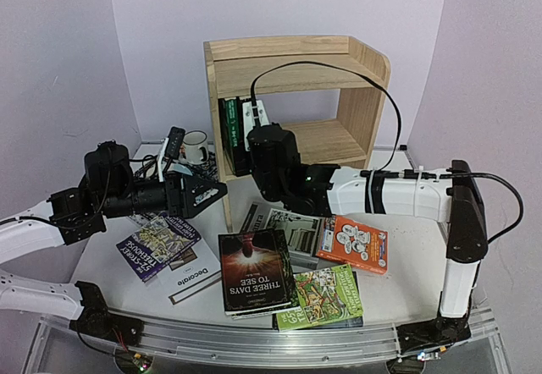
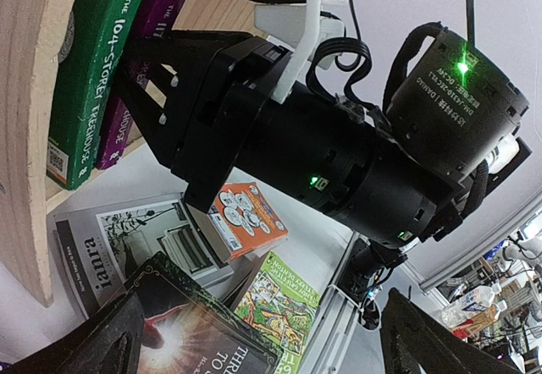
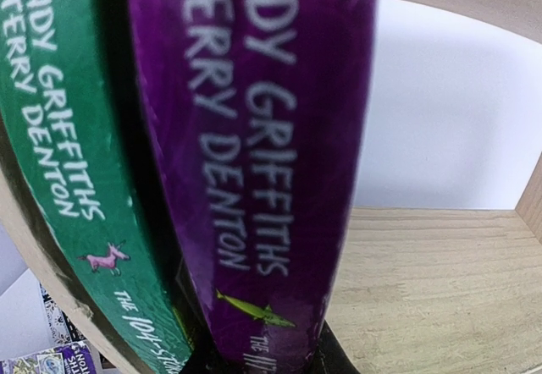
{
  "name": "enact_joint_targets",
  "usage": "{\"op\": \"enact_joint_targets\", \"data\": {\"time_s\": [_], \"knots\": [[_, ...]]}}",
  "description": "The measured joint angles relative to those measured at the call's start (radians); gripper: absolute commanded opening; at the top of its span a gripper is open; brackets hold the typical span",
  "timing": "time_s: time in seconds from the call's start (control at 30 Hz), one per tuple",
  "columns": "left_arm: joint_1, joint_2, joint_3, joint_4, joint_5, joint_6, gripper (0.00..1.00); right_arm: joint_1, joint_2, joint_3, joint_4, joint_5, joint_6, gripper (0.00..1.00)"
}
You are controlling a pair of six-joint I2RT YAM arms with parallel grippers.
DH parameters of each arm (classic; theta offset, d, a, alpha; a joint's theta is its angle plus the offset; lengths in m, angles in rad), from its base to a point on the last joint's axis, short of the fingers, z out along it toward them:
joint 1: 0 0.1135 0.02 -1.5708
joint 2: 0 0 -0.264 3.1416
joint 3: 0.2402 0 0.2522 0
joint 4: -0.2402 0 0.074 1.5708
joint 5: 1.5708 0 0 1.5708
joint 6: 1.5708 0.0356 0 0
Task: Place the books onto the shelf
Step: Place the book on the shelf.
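One table (image 1: pixel 405 283) is recorded, with the shelf (image 1: pixel 296 86) at its 12 o'clock. Several loose books (image 1: pixel 254 271) are spread at the shelf's 6 o'clock. At 9 o'clock on its lower tier, green book (image 2: pixel 93 69) and purple book (image 3: pixel 271 137) are stood upright. The purple spine is pinched by the right gripper (image 2: pixel 146 74). The left gripper (image 1: pixel 218 189) is held fully spread, empty.

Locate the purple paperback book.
The purple paperback book stands at the left end of the light pine shelf's lower tier, just right of the green paperback book, filling the right wrist view.
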Motion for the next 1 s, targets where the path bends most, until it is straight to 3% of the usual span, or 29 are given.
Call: {"op": "enact_joint_targets", "data": {"time_s": [0.27,0.73,1.0], "knots": [[0.000,0.000,0.000,0.000,0.001,0.000,0.99,0.001,-0.005,-0.003,0.020,-0.007,0.016,0.37],[0.000,0.000,-0.011,0.014,0.010,-0.012,0.99,0.043,-0.124,-0.103,0.031,0.003,0.032,0.42],[0.000,0.000,-0.013,0.021,0.015,-0.017,0.99,0.086,-0.211,-0.203,-0.039,-0.054,0.052,0.60]]}}
